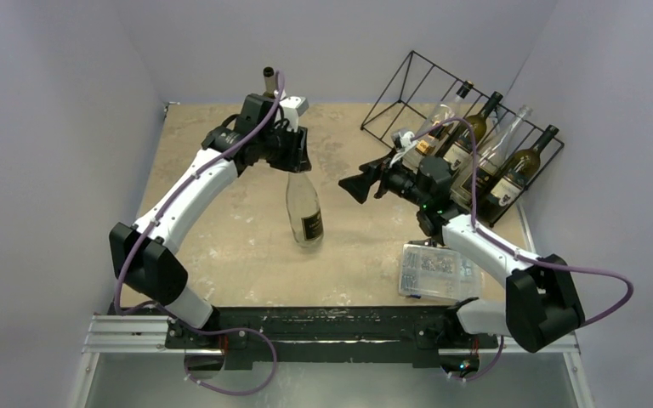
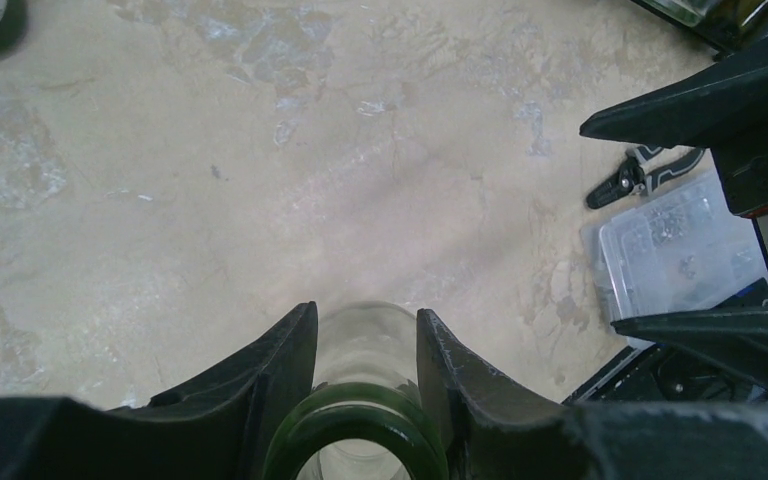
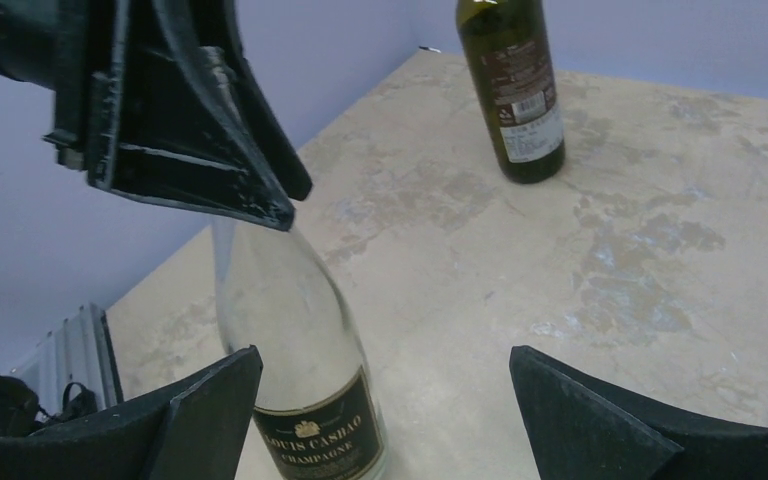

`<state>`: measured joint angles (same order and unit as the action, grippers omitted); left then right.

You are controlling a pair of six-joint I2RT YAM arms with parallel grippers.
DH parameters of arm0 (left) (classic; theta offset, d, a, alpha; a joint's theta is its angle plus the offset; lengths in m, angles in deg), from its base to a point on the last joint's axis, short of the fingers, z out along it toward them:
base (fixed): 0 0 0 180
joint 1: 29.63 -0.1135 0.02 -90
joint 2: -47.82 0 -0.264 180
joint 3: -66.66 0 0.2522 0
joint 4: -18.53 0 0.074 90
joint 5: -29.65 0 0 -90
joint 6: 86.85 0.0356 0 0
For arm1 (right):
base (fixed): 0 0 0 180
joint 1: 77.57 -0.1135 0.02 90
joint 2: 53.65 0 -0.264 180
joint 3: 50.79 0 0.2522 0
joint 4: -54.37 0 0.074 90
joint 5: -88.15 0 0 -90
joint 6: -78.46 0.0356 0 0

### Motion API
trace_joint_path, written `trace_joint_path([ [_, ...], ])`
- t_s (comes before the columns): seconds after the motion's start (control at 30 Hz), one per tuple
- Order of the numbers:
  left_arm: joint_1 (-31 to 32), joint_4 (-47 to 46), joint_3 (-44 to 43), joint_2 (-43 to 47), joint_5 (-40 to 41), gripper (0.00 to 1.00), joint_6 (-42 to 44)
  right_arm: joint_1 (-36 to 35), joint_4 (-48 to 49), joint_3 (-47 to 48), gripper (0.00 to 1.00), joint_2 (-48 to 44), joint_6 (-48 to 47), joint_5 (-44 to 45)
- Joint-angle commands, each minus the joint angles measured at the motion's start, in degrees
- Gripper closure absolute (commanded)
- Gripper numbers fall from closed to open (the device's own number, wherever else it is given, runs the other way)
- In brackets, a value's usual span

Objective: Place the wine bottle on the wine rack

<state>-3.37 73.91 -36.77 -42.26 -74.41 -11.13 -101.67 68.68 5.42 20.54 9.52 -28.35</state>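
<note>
A clear wine bottle [image 1: 303,212] with a black label stands upright mid-table. My left gripper [image 1: 293,160] is shut on its neck from above. In the left wrist view the fingers [image 2: 285,360] clamp the neck [image 2: 365,345] just below the green rim. My right gripper [image 1: 355,183] is open and empty, pointing left at the bottle from a short distance. In the right wrist view the bottle [image 3: 290,310] stands ahead, close to the left finger [image 3: 200,410]. The black wire wine rack [image 1: 391,93] stands at the back right and holds several bottles.
A dark green bottle [image 1: 268,81] stands at the far back behind the left arm, also in the right wrist view [image 3: 515,90]. A clear plastic parts box [image 1: 432,270] lies front right, with black pliers [image 2: 640,175] beside it. Walls close in on both sides.
</note>
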Motion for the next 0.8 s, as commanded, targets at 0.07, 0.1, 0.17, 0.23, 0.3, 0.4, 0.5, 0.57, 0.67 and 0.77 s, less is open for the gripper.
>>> trace_joint_path([
  [0.07, -0.25, -4.1, -5.0, 0.59, -10.18, 1.0, -4.52, -0.79, 11.52, -0.2, 0.01, 0.6, 1.0, -12.31],
  [0.1, -0.25, -4.23, -5.07, 0.54, -11.1, 1.0, -4.88, -1.36, 11.38, 0.6, 0.01, 1.6, 0.97, -13.12],
  [0.17, -0.25, -4.83, -5.06, 0.39, -13.2, 1.0, -5.72, -3.75, 9.56, 2.35, 0.01, 2.8, -0.22, -12.4],
  [0.23, -0.25, -5.35, -5.22, 0.12, -14.99, 1.0, -6.65, -5.93, 7.37, 3.89, 0.01, 3.85, -1.49, -10.06],
  [0.3, -0.17, -5.67, -5.32, 0.08, -16.01, 1.0, -7.53, -7.34, 5.55, 5.36, 0.01, 4.99, -1.96, -8.39],
  [0.4, -0.11, -7.38, -4.45, 0.46, -17.35, 1.0, -9.47, -8.79, 2.78, 7.48, 0.01, 6.91, -2.31, -7.27],
  [0.5, 0.17, -8.88, -3.48, 0.32, -18.3, 1.0, -11.3, -10.35, 1.1, 9.1, 0.01, 8.98, -2.32, -5.9],
  [0.57, 0.34, -8.85, -3.66, -0.08, -18.59, 1.0, -12.0, -11.46, -0.71, 10.3, 0.01, 10.17, -2.77, -4.45],
  [0.67, 0.58, -8.84, -3.78, -0.31, -18.42, 1.0, -12.51, -13.57, -3.83, 11.96, 0.01, 11.9, -5.06, -1.12],
  [0.77, 1.02, -8.91, -4.01, -0.48, -18.34, 1.0, -12.63, -15.49, -6.74, 13.4, 0.01, 12.9, -7.34, 2.43],
])
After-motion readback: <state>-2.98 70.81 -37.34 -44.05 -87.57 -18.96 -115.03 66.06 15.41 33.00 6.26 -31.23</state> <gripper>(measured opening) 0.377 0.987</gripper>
